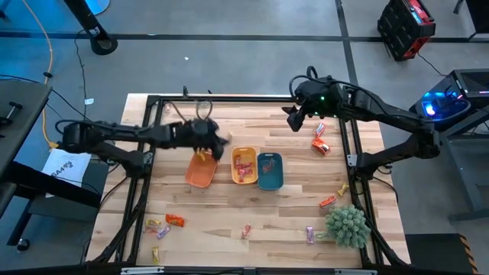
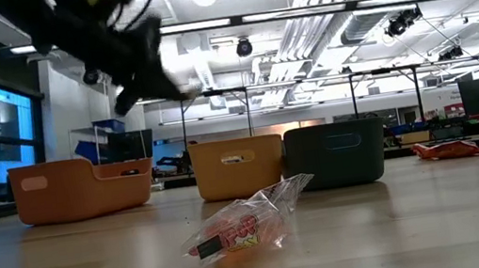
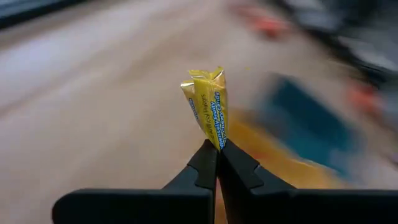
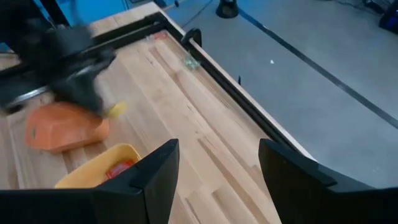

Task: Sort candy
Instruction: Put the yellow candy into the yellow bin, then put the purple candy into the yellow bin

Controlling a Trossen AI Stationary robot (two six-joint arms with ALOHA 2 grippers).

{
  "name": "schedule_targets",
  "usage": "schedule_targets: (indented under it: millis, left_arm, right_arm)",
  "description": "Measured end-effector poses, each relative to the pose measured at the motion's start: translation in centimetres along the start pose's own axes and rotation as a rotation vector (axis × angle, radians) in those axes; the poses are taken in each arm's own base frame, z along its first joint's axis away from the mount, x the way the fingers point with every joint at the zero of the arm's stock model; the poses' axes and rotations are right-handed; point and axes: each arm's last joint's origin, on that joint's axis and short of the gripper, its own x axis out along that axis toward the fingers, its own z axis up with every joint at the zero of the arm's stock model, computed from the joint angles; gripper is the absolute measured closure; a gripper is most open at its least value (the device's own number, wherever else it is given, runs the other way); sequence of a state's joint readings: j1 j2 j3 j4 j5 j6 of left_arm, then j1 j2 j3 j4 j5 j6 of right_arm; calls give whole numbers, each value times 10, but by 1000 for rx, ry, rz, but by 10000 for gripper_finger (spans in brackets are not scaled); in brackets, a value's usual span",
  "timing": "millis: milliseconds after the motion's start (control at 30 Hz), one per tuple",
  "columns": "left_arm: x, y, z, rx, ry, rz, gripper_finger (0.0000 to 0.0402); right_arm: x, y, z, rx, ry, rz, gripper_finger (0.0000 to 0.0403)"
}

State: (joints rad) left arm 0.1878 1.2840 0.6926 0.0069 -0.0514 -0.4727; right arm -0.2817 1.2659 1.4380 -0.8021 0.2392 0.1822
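My left gripper [image 1: 221, 140] hovers above the gap between the orange tray [image 1: 201, 171] and the yellow tray [image 1: 244, 166], shut on a yellow-wrapped candy [image 3: 208, 106]. The right wrist view shows that candy [image 4: 116, 110] below the blurred left arm. My right gripper [image 1: 294, 119] is open and raised over the table's far right part, holding nothing; its fingers [image 4: 155, 171] frame bare wood. The teal tray [image 1: 270, 170] sits right of the yellow one, which holds red-wrapped candy. Loose candies lie near the right edge [image 1: 320, 145] and along the near edge [image 1: 174, 220]. My left gripper pinches the yellow candy by one end of its wrapper [image 3: 216, 142] between the two fingertips [image 3: 205, 163]. The rest of the candy sticks out beyond the tips. It is lifted clear of the table and trays.
A spiky green plant ball [image 1: 348, 225] stands at the near right corner. A clear-wrapped red candy [image 2: 244, 228] lies close to the low camera, in front of the three trays [image 2: 239, 164]. A black frame [image 1: 229, 99] borders the table. Bare wood lies between trays and near candies.
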Motion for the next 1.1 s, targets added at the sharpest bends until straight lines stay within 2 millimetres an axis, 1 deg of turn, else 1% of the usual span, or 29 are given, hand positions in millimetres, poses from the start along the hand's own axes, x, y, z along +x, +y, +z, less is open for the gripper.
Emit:
schedule_targets:
  millis: [67,133,233,333,400,467,567,633,733,800,933,1033,1100]
  left_arm:
    - [1,-24,-5,88,1,-125,401]
    - [5,-43,-11,160,53,-163,401]
    - [15,-60,-21,210,172,-112,397]
    - [28,-72,-25,229,255,-72,377]
    - [35,-80,-21,221,259,-53,355]
    - [41,-85,-8,183,216,-31,329]
    - [43,-90,14,128,151,-15,288]
    - [41,-89,24,101,167,-2,263]
    - [32,-88,25,65,289,-4,235]
    - [21,-92,16,47,385,-17,224]
    - [-8,-114,-15,88,509,-30,220]
    - [-36,-134,-40,97,503,-51,221]
    - [-58,-146,-60,112,515,-65,221]
  right_arm:
    - [0,0,1,4,-14,5,187]
    - [1,1,3,6,-25,8,187]
    - [1,1,3,6,-25,11,187]
    - [1,1,3,2,-22,26,187]
    - [1,2,2,-2,-17,49,187]
    - [1,2,2,-2,-15,64,187]
    - [1,3,2,-34,-14,69,187]
    - [1,3,2,-58,-15,72,187]
    - [1,3,2,-74,-11,94,187]
    - [1,4,1,-75,7,131,187]
    - [0,8,-6,-60,76,192,187]
    - [-2,14,-10,-60,105,206,187]
    - [-4,19,-10,-51,104,223,187]
